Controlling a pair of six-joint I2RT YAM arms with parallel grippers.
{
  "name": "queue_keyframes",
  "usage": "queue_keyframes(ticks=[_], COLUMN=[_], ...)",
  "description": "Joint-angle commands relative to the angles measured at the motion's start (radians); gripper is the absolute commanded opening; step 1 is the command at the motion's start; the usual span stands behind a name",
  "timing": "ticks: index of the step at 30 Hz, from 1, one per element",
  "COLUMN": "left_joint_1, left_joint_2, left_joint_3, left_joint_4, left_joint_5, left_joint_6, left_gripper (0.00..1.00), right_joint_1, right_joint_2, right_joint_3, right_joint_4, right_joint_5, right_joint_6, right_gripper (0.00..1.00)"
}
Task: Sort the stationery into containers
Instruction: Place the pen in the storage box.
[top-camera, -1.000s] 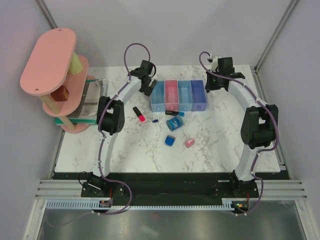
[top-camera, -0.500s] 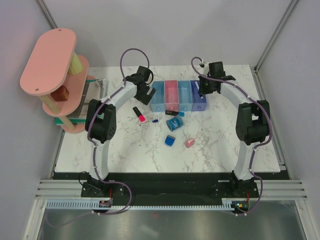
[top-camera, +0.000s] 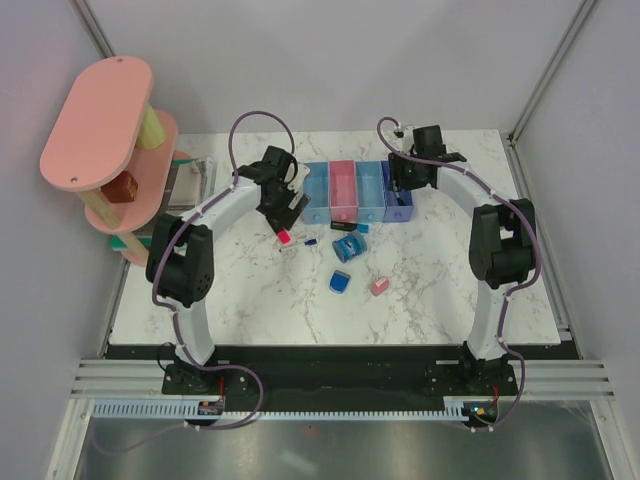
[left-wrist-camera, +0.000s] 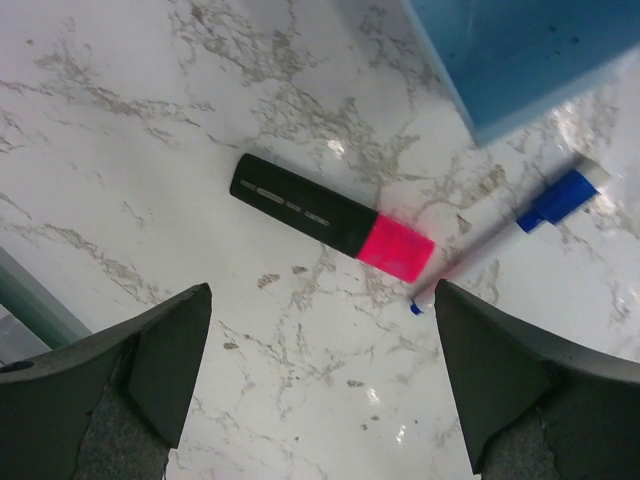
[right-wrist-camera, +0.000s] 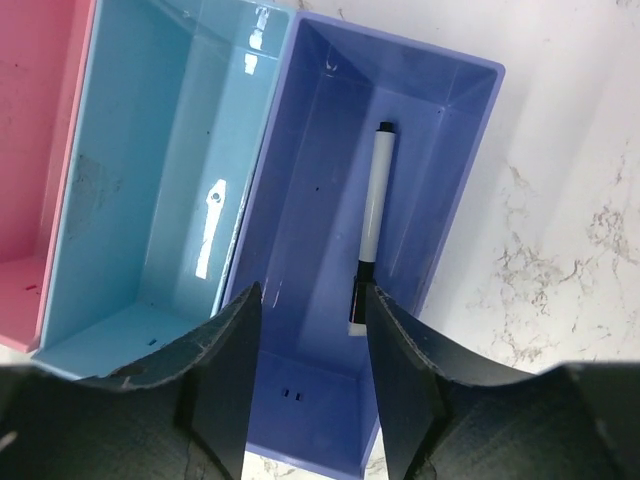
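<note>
Far out to the left of the row of bins (top-camera: 356, 192), well apart from it, stands the pink shelf tower (top-camera: 100, 120). Moving in: the left tool (left-wrist-camera: 322, 300) hangs just off the row's left end, above the marble surface (top-camera: 250, 300), its jaws spread as wide as they go and nothing between them. Right below it lies the black marker with the pink cap (left-wrist-camera: 330, 215), flat on the surface, near the left-end light blue bin (left-wrist-camera: 530, 60). Just beside the marker's pink end is the thin blue-capped pen (left-wrist-camera: 520, 225), slanted, a bit blurred, close to that bin's near corner.

On the row's near side, about level with its middle, sits the round blue roll (top-camera: 348, 248). Further from the row on that same side are the blue wedge block (top-camera: 340, 282) and, to its right, the pink eraser (top-camera: 379, 287), the two apart from each other.

At the row's right end, the right tool (right-wrist-camera: 312, 320) hovers over the purple-blue bin (right-wrist-camera: 460, 150), jaws parted, gripping nothing. A white pen (right-wrist-camera: 368, 230) lies lengthwise on that bin's floor, inside it, just beside the tool's right finger in the wrist view. The light blue bin next door shows bare plastic.
</note>
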Motion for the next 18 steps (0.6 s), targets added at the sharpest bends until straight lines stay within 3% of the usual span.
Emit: queue_keyframes(ticks=[1,9,18], left_joint_1=[-0.019,-0.019,-0.019], left_joint_2=[-0.111,-0.172,-0.1], left_joint_3=[-0.047,-0.169,-0.191], left_joint_4=[-0.018,0.008,0.102], left_joint_5=[0.13,0.386,0.365], left_joint_6=[0.009,0.256,0.532], left_gripper=[1.0,1.0,1.0], right_joint_1=[0.01,0.035,0.033], right_joint_2=[-0.043,-0.11,-0.227], right_joint_3=[0.005,0.065,0.02], right_joint_4=[0.012,-0.107,-0.178], right_joint_5=[-0.012,-0.003,0.017], right_joint_6=[-0.043,-0.246,-0.312], right_gripper=[0.54,0.56,0.57])
